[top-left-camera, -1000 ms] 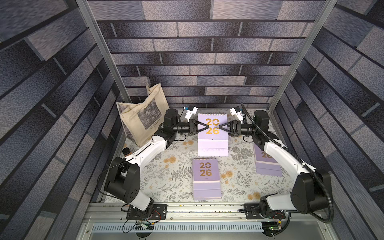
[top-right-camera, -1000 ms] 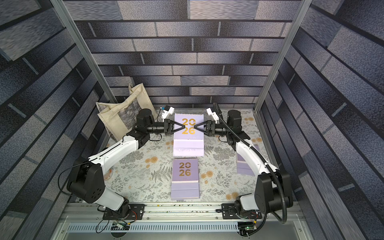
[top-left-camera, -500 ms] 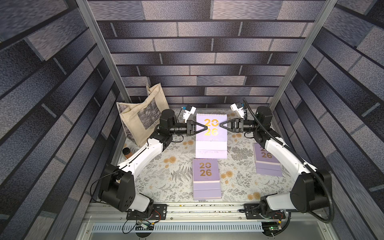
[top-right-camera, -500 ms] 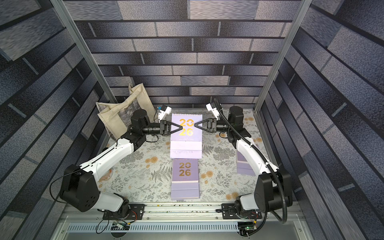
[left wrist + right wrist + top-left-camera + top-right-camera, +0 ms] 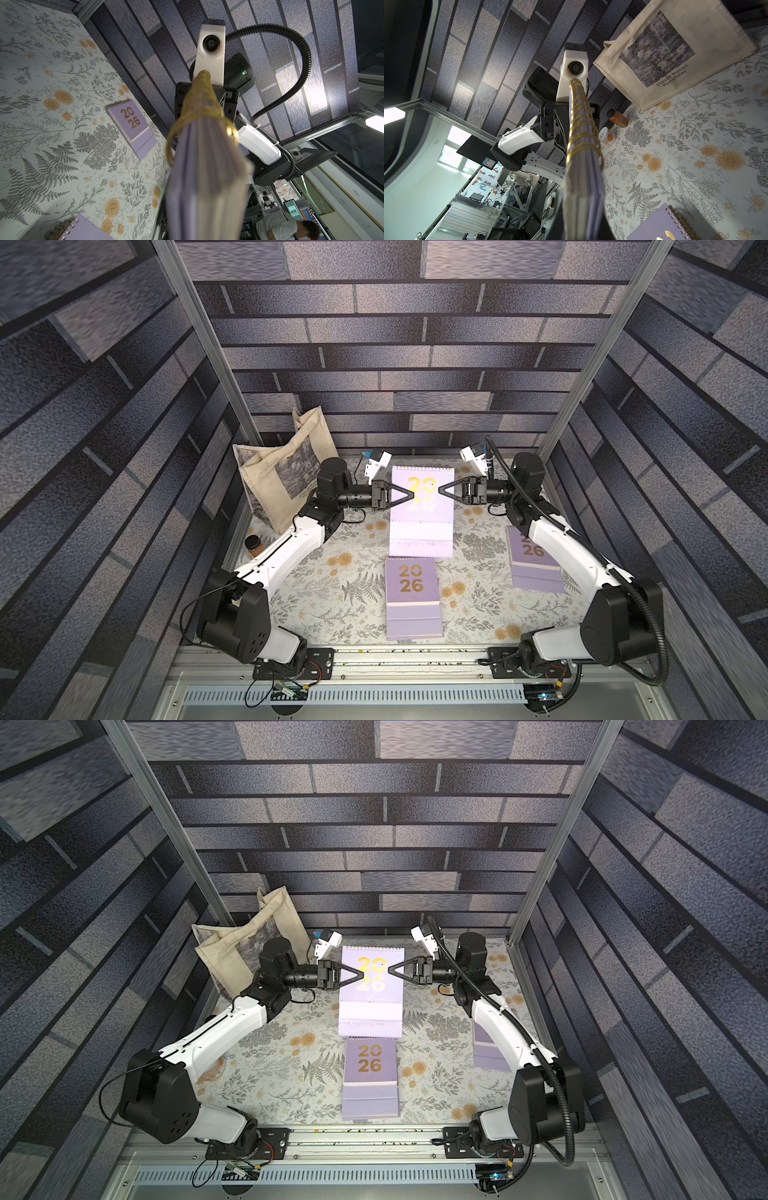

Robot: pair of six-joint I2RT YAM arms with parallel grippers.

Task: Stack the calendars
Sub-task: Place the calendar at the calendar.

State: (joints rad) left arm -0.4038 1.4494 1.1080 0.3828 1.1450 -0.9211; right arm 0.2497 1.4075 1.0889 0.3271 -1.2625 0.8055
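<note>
While two calendars lie flat on the floral table cover (image 5: 332,589), a third one is up in the air between the arms. In both top views this lifted calendar (image 5: 422,512) (image 5: 372,996) sits in the upper middle of the frame, lavender cover and gold 2026 facing the camera, spiral along its top edge.

The left gripper (image 5: 409,494) comes in from the left side of the picture and is clamped on the calendar's left edge, its tips reaching in over the "20". The right gripper (image 5: 441,488) mirrors it from the right and is closed onto the right edge at about the same height. So the calendar is pinched from both sides a little below the spiral, and the two sets of tips nearly meet across the numerals.

Both wrist views show it edge-on (image 5: 205,166) (image 5: 583,166), with the gold spiral running away toward the opposite arm. It looks pretty thick from there, lots of lavender and cream layers. I honestly can't tell whether it's one calendar or several held together.

The flat ones:
- The middle calendar (image 5: 411,593) (image 5: 370,1073) lies just below the lifted one in the frame, cover up.
- The right-hand calendar (image 5: 536,572) is over at the right, partly hidden under the right arm.

Off to the upper left, a cream tote bag (image 5: 282,477) leans in the corner behind the left arm. A small amber bottle (image 5: 254,545) stands just below it at the table's left edge.
</note>
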